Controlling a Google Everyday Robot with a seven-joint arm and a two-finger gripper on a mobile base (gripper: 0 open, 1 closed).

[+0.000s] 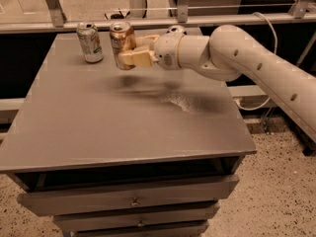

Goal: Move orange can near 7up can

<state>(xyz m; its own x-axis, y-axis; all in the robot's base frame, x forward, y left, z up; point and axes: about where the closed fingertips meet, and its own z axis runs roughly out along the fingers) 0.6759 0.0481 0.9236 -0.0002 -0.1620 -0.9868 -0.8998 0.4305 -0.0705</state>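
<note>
Your robot's tan two-finger gripper [129,52] hangs over the far end of the flat grey metal table [123,132], its fingers clamped on the sides of the orange-gold metallic drink can [122,39]; the can stands upright in the grip, and a blurred shadow beneath suggests it is held clear of the tabletop, likely so it can travel without scraping; it is just beside the pale silver-white drink can with green markings [90,42], apart and not touching, so the carry looks nearly done and you have mainly a set-down and release left; the thick white jointed arm [247,58] reaches in from the view's right and is cut off at the edge; a small rounded silver top [176,29] peeps above the wrist, whatever bears it being hidden; only the far finger's tip is masked by the can.
</note>
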